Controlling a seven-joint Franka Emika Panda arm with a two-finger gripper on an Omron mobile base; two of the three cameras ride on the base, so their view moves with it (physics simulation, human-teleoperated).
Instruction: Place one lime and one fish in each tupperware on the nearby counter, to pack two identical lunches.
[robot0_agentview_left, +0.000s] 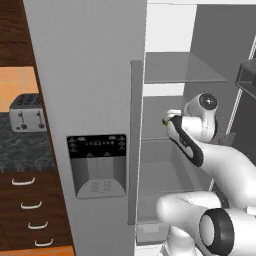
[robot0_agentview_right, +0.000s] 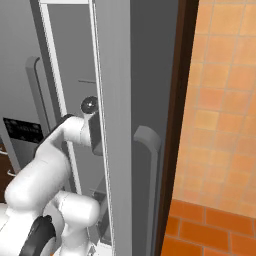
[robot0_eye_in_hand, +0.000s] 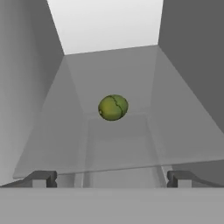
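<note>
A small round yellow-green lime lies alone on a glass shelf inside the open fridge, a short way ahead of my gripper. The two dark fingertips stand far apart at the shelf's front edge, open, with nothing between them. In the left base view my arm reaches into the fridge, and a sliver of the lime peeks out just left of the hand. The dark speckled counter is off to the left. The fish and the tupperware are out of view.
The grey fridge door with a water dispenser stands between the arm and the counter. A silver toaster sits on the counter above brown drawers. The other fridge door stands close to my arm's right. Fridge walls flank the shelf.
</note>
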